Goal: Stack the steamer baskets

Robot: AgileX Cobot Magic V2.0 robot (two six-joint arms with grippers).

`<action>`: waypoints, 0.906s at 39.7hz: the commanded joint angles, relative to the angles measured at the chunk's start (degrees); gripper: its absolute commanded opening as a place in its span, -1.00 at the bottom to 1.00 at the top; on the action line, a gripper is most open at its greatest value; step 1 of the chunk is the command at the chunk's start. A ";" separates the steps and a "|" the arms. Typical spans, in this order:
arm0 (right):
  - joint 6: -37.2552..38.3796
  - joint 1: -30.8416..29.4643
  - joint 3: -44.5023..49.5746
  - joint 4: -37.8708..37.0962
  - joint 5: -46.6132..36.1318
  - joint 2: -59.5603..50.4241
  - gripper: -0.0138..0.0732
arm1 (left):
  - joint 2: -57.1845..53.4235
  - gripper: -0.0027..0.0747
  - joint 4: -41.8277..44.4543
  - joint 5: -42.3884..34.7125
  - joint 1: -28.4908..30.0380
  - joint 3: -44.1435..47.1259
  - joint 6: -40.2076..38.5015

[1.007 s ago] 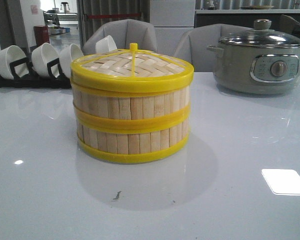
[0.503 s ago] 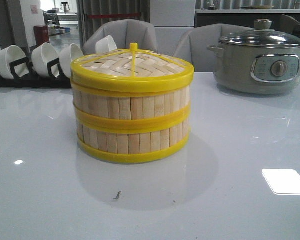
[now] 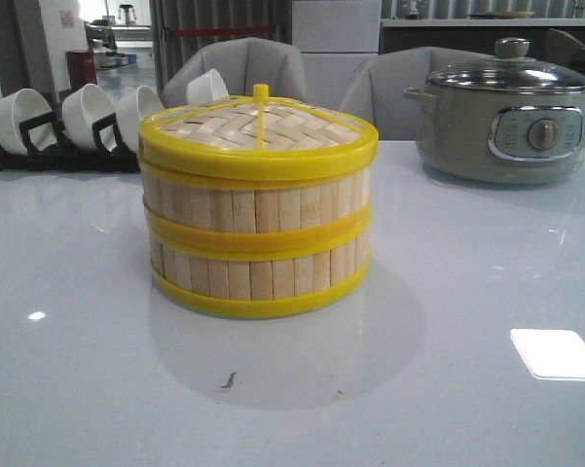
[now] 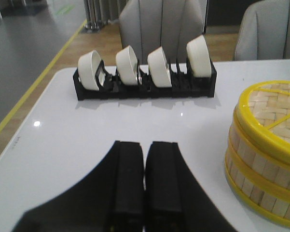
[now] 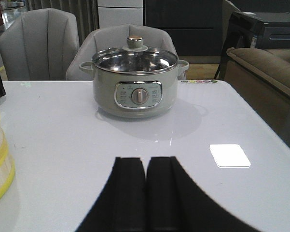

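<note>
1. The steamer baskets stand as a two-tier stack in the middle of the white surface, one tier squarely on the other, yellow rims meeting between them.
2. On top sits a woven lid with a yellow rim and a small yellow knob at its centre, flush with the upper tier.
3. Left hand: both black fingers pressed together, nothing between them, hovering over bare surface well apart from the stack, which shows at the edge of its view.
4. Right hand: closed the same way, fingers touching, gripping nothing, over open surface on the other side of the stack.
5. Behind the stack to the left, a black rack holds white bowls tipped on edge in a row.
6. Back right, a grey-green pot with a glass lid and a front dial stands apart from the stack.
7. Grey chairs line the far edge of the surface.
</note>
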 commanded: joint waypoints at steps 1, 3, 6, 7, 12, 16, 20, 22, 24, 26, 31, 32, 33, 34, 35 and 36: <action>-0.51 -0.19 -1.68 -0.56 -5.55 0.50 -0.51 | -4.52 -0.71 -0.21 -9.86 -0.38 3.17 0.11; -0.51 -0.19 -1.68 -0.56 -5.55 0.50 -0.51 | -6.81 -0.71 -1.25 -13.10 -0.38 5.99 0.11; -0.51 -0.19 -1.68 -0.56 -5.55 0.50 -0.51 | -10.18 -0.71 -2.45 -16.77 -0.38 10.57 0.00; -0.51 -0.19 -1.68 -0.56 -5.55 0.50 -0.51 | -11.02 -0.71 -3.35 -18.07 -0.38 12.26 0.00; -0.51 -0.19 -1.68 -0.56 -5.55 0.50 -0.51 | -15.94 -0.71 -6.74 -21.61 -0.38 20.01 0.00; -0.51 -0.19 -1.68 -0.56 -5.55 0.50 -0.51 | -19.81 -0.71 -7.47 -23.00 -0.14 25.32 0.00; -0.51 -0.19 -1.68 -0.56 -5.55 0.50 -0.51 | -23.49 -0.71 -7.47 -24.43 0.23 29.56 0.00; -0.51 -0.19 -1.68 -0.56 -5.55 0.50 -0.51 | -24.87 -0.71 -7.59 -26.01 0.23 31.17 0.00; -0.51 -0.19 -1.68 -0.56 -5.55 0.50 -0.51 | -26.11 -0.71 -7.71 -24.01 0.23 30.93 0.00; -0.51 -0.19 -1.68 -0.56 -5.55 0.50 -0.51 | -26.83 -0.71 -7.30 -24.27 0.23 31.03 0.00; -0.51 -0.19 -1.68 -0.56 -5.49 0.50 -0.51 | -28.50 -0.71 -5.93 -23.65 0.23 31.03 0.11; -0.51 -0.19 -1.68 -0.56 -5.49 0.50 -0.51 | -29.07 -0.71 -5.93 -23.37 0.23 31.03 0.11; -0.51 -0.19 -1.68 -0.56 -5.49 0.50 -0.51 | -29.75 -0.71 -5.93 -22.92 0.23 31.03 0.11; -0.51 -0.19 -1.68 -0.56 -5.49 0.50 -0.51 | -30.25 -0.71 -5.93 -22.61 0.23 31.03 0.11; -0.51 -0.19 -1.68 -0.56 -5.49 0.50 -0.51 | -30.25 -0.71 -5.93 -22.47 0.23 31.03 0.11; -0.51 -0.19 -1.68 -0.56 -5.45 0.50 -0.51 | -30.10 -0.71 -5.93 -22.44 0.23 31.03 0.11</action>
